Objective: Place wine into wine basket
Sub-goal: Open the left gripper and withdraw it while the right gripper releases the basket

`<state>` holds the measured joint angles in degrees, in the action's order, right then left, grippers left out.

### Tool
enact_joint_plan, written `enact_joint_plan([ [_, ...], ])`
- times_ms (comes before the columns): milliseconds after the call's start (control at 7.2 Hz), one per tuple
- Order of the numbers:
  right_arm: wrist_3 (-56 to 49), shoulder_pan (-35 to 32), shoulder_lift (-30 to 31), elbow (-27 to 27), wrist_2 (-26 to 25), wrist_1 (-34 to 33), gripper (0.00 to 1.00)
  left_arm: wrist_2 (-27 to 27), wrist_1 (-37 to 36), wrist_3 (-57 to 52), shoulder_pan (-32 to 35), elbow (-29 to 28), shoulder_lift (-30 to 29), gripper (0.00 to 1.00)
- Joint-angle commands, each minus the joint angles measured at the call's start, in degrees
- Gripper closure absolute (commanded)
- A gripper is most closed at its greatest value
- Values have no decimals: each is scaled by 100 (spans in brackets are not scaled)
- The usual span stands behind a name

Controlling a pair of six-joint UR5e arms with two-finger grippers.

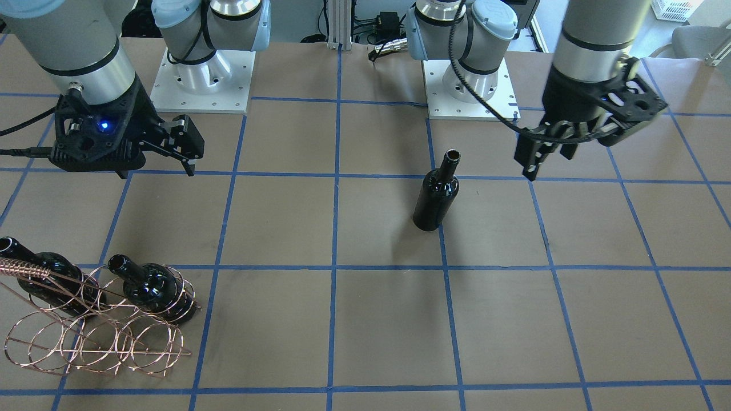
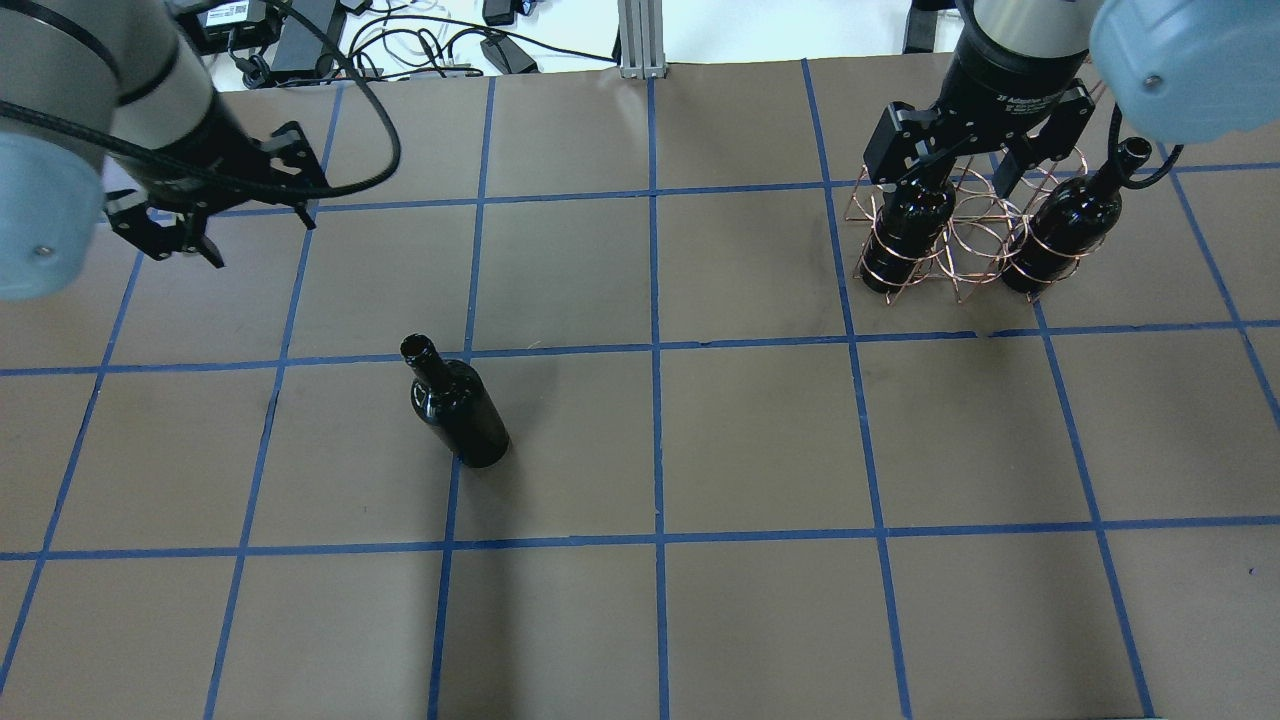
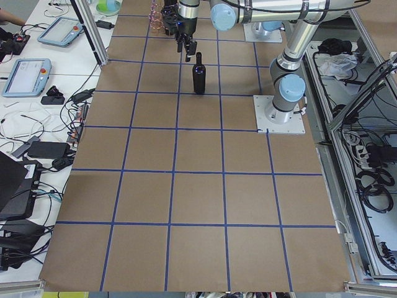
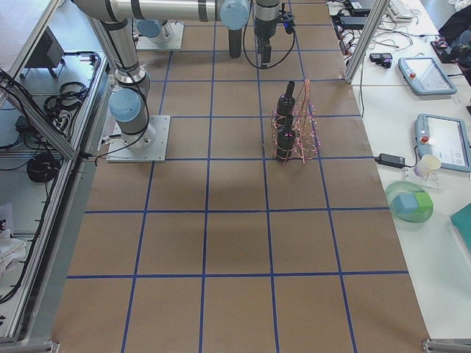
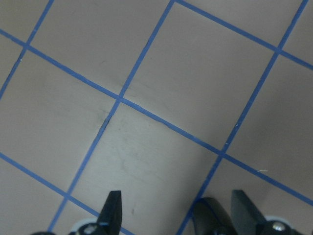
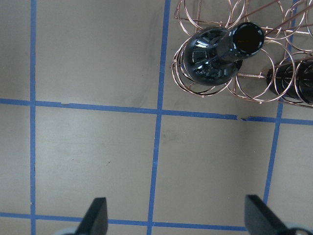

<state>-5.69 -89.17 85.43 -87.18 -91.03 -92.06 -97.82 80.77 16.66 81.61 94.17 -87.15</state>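
Note:
One wine bottle [image 2: 458, 412] stands upright and alone on the brown paper left of centre; it also shows in the front view [image 1: 436, 197]. The copper wire wine basket [image 2: 972, 243] stands at the far right with two like bottles [image 2: 905, 232] [image 2: 1072, 225] in its outer hoops, and its middle hoop holds nothing. In the front view the basket [image 1: 97, 342] is at the bottom left. My left gripper [image 2: 185, 250] hangs open and empty, up and to the left of the lone bottle. My right gripper [image 2: 955, 175] is open and empty above the basket.
Blue tape lines grid the paper. The two arm bases [image 1: 203, 74] [image 1: 468, 80] stand at the robot's edge. Cables and power supplies [image 2: 300, 30] lie beyond the far edge. The right wrist view shows both basket bottles [image 6: 215, 58] from above.

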Motion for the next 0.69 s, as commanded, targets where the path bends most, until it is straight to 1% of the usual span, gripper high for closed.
enact_joint_plan([
  [0, -168, -47, -44, 8, -47, 4, 0, 114, 429, -2998, -1579, -328, -3, 15],
  [139, -74, -160, -62, 35, -29, 47, 0, 166, 552, -3985, -2482, -329, -21, 15],
  [278, 266, -771, -184, 113, -38, -22, 0, 567, 754, -4213, -3153, -346, -12, 15],
  [417, 1331, -1690, -455, 436, -82, -344, 0, 797, 851, -4415, -3542, -355, -38, 15],
  [556, 2029, -2352, -1006, 1057, -65, -356, 0, 800, 800, -4530, -3590, -346, -56, 15],
])
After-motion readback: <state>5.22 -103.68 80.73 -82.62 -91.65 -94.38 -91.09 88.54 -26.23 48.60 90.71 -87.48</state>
